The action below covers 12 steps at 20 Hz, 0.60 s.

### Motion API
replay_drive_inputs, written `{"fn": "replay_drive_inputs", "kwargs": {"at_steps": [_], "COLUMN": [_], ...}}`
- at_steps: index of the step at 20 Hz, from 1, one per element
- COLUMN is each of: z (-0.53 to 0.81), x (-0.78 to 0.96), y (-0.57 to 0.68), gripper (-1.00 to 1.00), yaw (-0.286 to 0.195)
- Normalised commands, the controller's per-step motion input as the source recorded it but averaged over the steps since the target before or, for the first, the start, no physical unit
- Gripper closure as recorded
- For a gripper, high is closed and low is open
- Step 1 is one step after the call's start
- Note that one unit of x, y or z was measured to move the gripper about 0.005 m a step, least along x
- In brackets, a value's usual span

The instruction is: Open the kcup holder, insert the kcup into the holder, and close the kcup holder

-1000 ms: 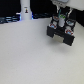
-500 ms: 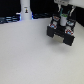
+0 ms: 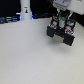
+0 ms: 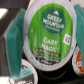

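The black kcup holder (image 3: 61,33) stands at the exterior view's upper right, its drawer pulled out toward the front. My white gripper (image 3: 61,19) hangs right over it. In the wrist view the kcup (image 4: 50,37) fills the frame, showing its green top with white lettering. It sits between my teal finger pads (image 4: 12,33), and my gripper (image 4: 46,26) is shut on it. Below it are the tops of other pods, a white one (image 4: 25,70) and an orange one (image 4: 79,61), in the dark drawer.
A tall white post (image 3: 23,9) stands at the back on the exterior view's left, with dark items along the back edge beside it. The white tabletop (image 3: 30,57) spreads in front of the holder.
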Motion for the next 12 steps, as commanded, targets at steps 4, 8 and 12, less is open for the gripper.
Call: {"fn": "replay_drive_inputs", "kwargs": {"at_steps": [4,8,12], "z": [-0.17,-0.12,0.03], "x": [0.09,0.1,0.1], "y": [0.12,0.14,0.14], "gripper": [1.0,1.0,-1.0], "yaw": [0.015,0.038,0.038]}}
